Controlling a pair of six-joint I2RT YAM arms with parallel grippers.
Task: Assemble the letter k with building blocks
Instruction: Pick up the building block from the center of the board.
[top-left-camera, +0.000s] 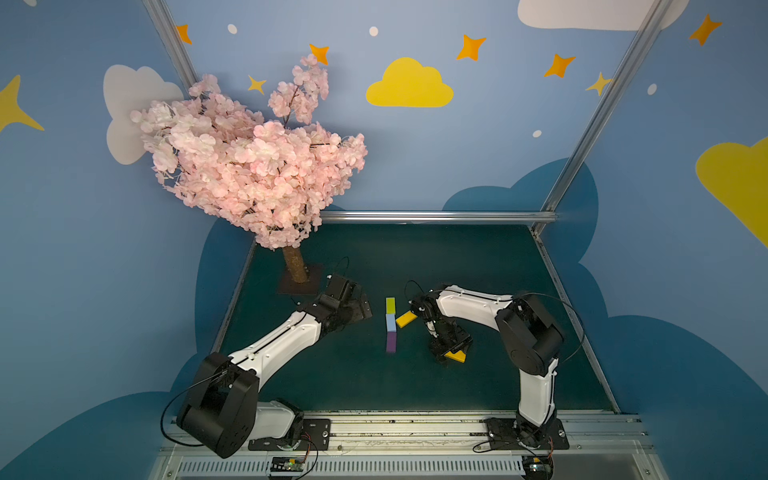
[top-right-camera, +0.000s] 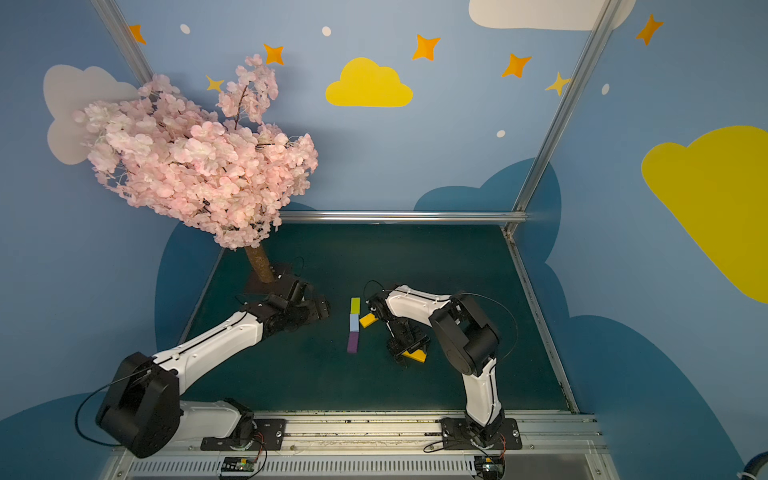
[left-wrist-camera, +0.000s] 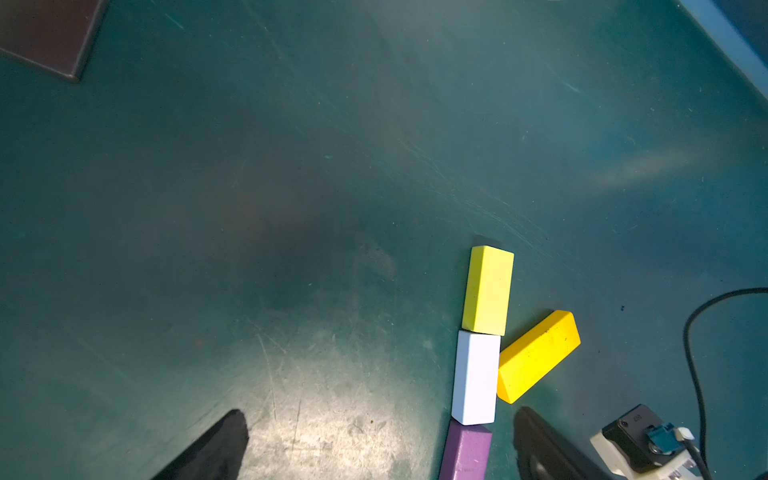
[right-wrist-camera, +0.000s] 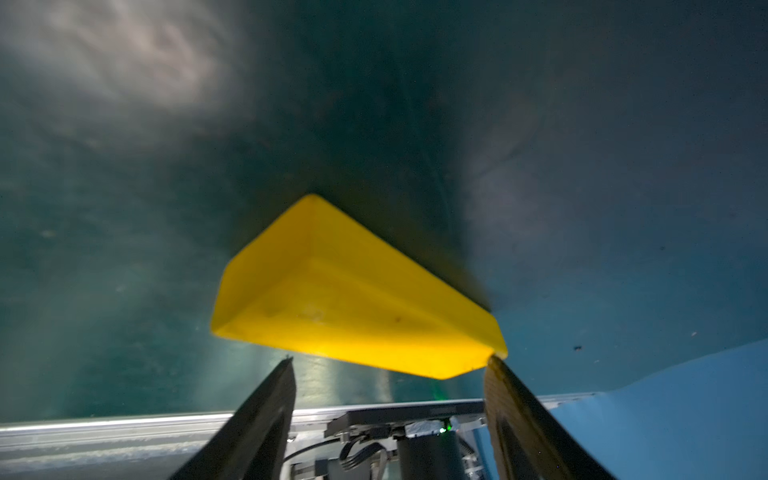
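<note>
Orange-yellow block (right-wrist-camera: 353, 299) lies just beyond the parted, empty jaws of the right gripper (right-wrist-camera: 390, 360); left gripper (left-wrist-camera: 380, 415) gapes wide, holding nothing.

Our left arm (top-left-camera: 274, 345) stretches forward from its base, low over the worktop (top-left-camera: 457, 257), with the wrist bent toward the middle. Our left end effector (top-left-camera: 365, 308) hangs just above the surface, and the wrist view shows its fingers (left-wrist-camera: 224, 440) spread wide. Our right arm (top-left-camera: 536, 382) rises from its base, folds at the elbow and reaches inward, wrist turned down. Our right end effector (top-left-camera: 452, 352) sits close to the worktop, jaws standing apart in its wrist view.
</note>
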